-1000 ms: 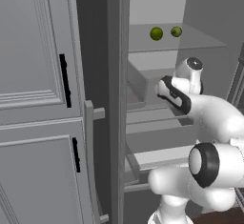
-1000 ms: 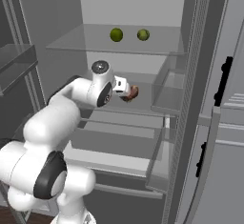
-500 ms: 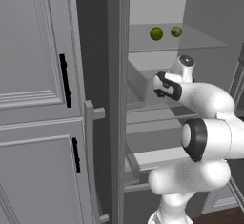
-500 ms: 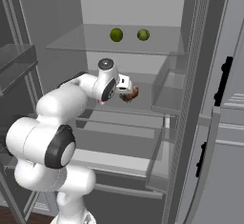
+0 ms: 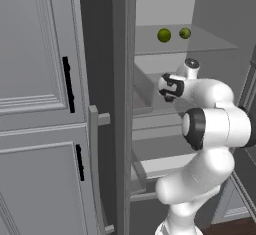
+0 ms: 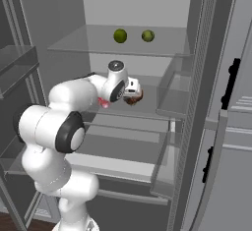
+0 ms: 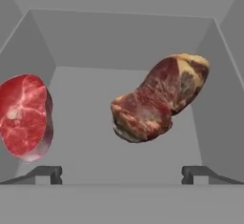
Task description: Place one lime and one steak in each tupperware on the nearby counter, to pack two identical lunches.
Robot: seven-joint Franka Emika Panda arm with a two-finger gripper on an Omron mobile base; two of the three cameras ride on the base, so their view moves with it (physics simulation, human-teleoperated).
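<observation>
White-armed gripper (image 5: 167,88), left base view: over the last second it has advanced deeper into the open fridge, below the glass shelf (image 5: 200,41) bearing two limes (image 5: 164,35).

Right base view: the gripper (image 6: 132,91) now sits just beside the brown steak (image 6: 134,98), closer than before.

Hand view: fingertips (image 7: 47,173) spread wide, holding nothing; the brown steak (image 7: 159,98) lies ahead between them, a red steak (image 7: 24,116) at left. A grasp appears imminent; nothing has been packed yet.
</observation>
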